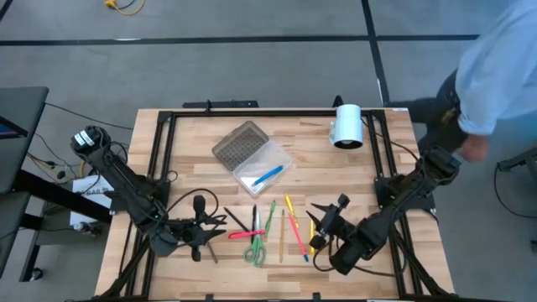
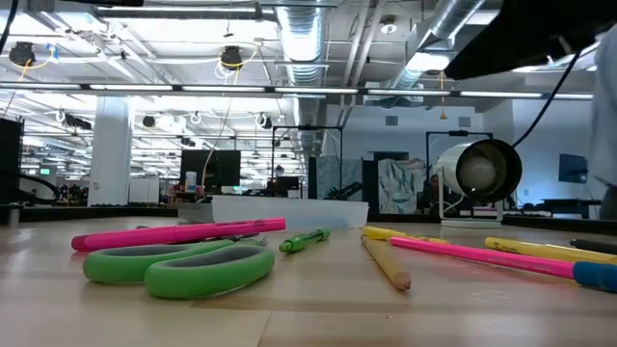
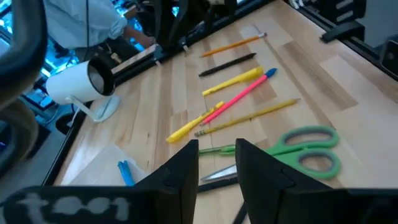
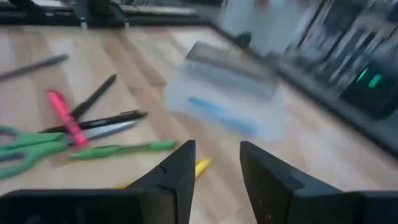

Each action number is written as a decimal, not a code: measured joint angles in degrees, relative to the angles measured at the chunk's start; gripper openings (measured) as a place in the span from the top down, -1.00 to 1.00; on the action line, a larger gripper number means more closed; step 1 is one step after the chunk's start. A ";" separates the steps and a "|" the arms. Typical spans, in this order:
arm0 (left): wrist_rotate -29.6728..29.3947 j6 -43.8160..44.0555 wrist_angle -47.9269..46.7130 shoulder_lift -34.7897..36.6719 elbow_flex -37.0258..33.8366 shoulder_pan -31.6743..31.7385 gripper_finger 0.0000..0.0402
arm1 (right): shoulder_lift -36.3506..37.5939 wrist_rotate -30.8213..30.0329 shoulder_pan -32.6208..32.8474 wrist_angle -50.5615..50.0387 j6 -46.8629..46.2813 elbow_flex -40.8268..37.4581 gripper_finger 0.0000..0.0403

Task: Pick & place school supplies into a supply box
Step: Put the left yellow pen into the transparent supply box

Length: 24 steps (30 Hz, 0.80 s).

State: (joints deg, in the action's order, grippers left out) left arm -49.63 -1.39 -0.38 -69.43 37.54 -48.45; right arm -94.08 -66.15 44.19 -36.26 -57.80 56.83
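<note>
both grippers empty, fingers apart: left gripper and right gripper flank the scattered pens; supply box open.

High view straight down; low view table-level — both share scissors (wrists closer).

Both arms well above the table, left tool and right tool parted, empty.
</note>
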 joint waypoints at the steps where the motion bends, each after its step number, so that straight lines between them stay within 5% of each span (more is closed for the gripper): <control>1: -0.06 -0.51 0.41 -0.02 -0.18 0.02 0.52 | 0.02 0.85 0.14 -0.91 -2.69 0.09 0.40; 11: 0.61 1.72 -1.85 -0.18 -0.28 6.39 0.52 | -0.98 2.82 3.93 -1.59 -10.69 -0.02 0.45; 24: 7.91 8.10 0.37 -3.91 0.29 5.07 0.52 | 3.00 0.71 -3.42 1.70 6.24 1.93 0.47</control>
State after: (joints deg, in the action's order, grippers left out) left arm -41.72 6.71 -0.01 -73.34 37.82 -43.37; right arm -91.09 -65.45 40.77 -34.57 -51.56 58.76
